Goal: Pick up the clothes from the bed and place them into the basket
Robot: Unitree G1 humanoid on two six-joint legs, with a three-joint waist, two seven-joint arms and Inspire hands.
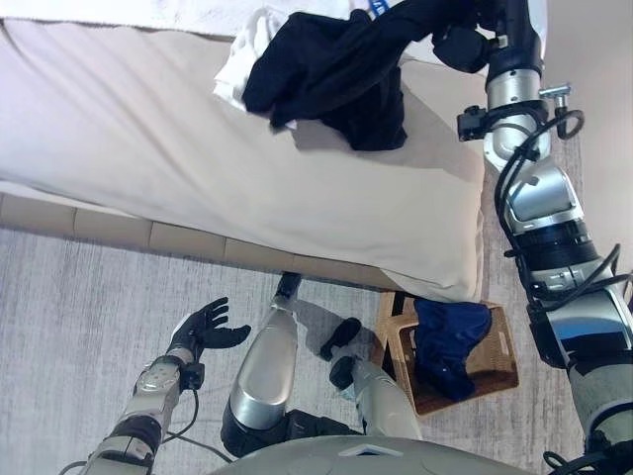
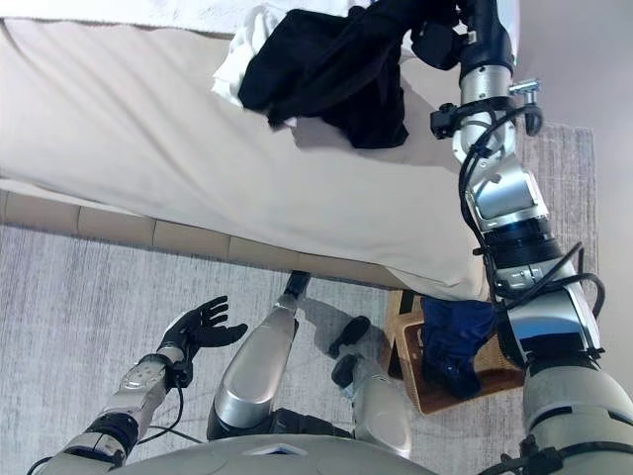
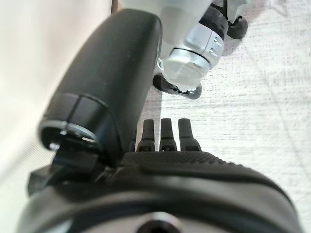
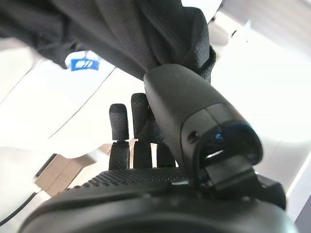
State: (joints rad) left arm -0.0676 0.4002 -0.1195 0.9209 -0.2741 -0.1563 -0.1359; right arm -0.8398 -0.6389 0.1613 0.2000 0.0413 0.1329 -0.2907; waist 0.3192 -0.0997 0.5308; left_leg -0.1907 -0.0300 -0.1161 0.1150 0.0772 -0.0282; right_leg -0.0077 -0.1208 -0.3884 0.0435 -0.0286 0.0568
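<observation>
While the right hand [image 4: 160,145] pinched the black garment [image 1: 336,69] over the bed [image 1: 148,129] at upper right, the lift seemed underway; next, carrying it to the basket [image 1: 499,356] at lower right. The left hand [image 1: 203,332] hung open, holding nothing.

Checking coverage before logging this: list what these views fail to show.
- Right hand: the eye views cut it off at the top edge, black garment covering it.
- White cloth: mostly under the black garment.
- Basket: inside hidden by blue clothes; bed overlaps its far rim.
</observation>
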